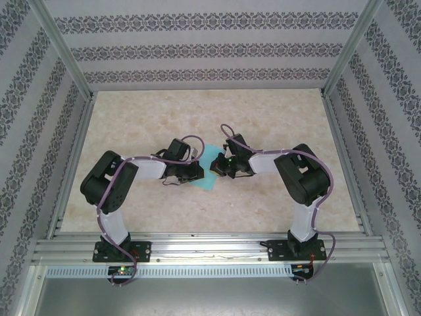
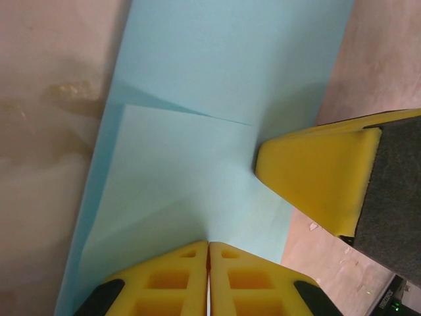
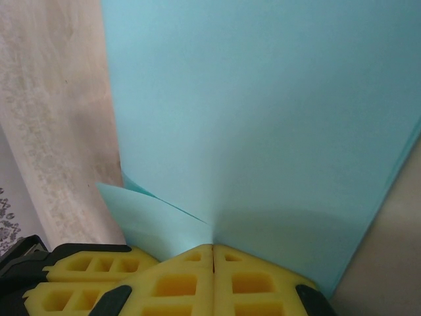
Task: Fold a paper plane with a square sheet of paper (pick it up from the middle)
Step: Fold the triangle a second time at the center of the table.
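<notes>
The square sheet of paper [image 1: 205,182] is turquoise and lies partly folded on the table between my two grippers. In the left wrist view the paper [image 2: 223,72] shows a lighter flap with a slanted crease. My left gripper [image 1: 196,173] [image 2: 209,245] is nearly shut, its tips almost meeting at the flap's near edge. My right gripper [image 1: 216,166] [image 3: 213,247] is shut, its tips resting on the paper [image 3: 276,118] where the crease ends. One of its yellow fingers [image 2: 316,174] reaches over the sheet's right edge. The left gripper's fingers [image 3: 79,276] sit on top of the flap.
The marbled beige tabletop [image 1: 276,118] stretches free behind and beside the paper. Metal frame rails [image 1: 197,247] run along the near edge, and patterned walls [image 1: 210,46] close in the back and sides.
</notes>
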Motion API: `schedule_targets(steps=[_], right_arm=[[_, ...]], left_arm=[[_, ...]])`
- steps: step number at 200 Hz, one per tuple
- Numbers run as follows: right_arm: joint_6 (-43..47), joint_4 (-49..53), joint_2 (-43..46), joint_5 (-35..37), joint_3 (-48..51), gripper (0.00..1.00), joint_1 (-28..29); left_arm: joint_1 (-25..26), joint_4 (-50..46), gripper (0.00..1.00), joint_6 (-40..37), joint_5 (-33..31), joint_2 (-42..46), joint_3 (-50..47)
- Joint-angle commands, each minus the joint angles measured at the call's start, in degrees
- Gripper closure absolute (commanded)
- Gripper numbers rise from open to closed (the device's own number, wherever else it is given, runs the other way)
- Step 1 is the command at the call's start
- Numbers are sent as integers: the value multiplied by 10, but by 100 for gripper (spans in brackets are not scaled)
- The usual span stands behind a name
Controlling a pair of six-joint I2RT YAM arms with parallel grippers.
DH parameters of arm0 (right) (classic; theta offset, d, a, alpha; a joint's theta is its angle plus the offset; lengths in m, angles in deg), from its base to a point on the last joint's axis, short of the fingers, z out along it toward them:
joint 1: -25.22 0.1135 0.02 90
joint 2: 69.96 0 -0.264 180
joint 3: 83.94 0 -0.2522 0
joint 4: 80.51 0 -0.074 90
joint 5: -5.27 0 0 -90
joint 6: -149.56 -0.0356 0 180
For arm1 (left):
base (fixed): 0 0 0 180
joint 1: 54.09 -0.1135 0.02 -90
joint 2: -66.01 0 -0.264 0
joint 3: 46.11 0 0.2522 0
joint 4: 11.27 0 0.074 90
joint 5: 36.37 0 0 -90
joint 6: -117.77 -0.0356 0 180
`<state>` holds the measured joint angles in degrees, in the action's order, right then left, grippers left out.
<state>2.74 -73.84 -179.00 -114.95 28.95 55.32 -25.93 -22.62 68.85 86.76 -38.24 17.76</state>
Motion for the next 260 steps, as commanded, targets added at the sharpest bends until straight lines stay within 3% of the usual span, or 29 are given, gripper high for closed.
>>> schedule_targets(steps=[1, 196, 226, 260], right_arm=[[3, 22, -10, 25, 10, 100, -3], [10, 28, -7, 26, 12, 100, -6], [11, 29, -4, 22, 11, 100, -6], [9, 27, -2, 23, 10, 100, -5]], left_arm=[[-7, 10, 89, 18, -32, 15, -37], [-64, -52, 88, 24, -71, 139, -120], [-63, -18, 89, 30, -26, 169, -96], [-64, 6, 89, 27, 13, 120, -44]])
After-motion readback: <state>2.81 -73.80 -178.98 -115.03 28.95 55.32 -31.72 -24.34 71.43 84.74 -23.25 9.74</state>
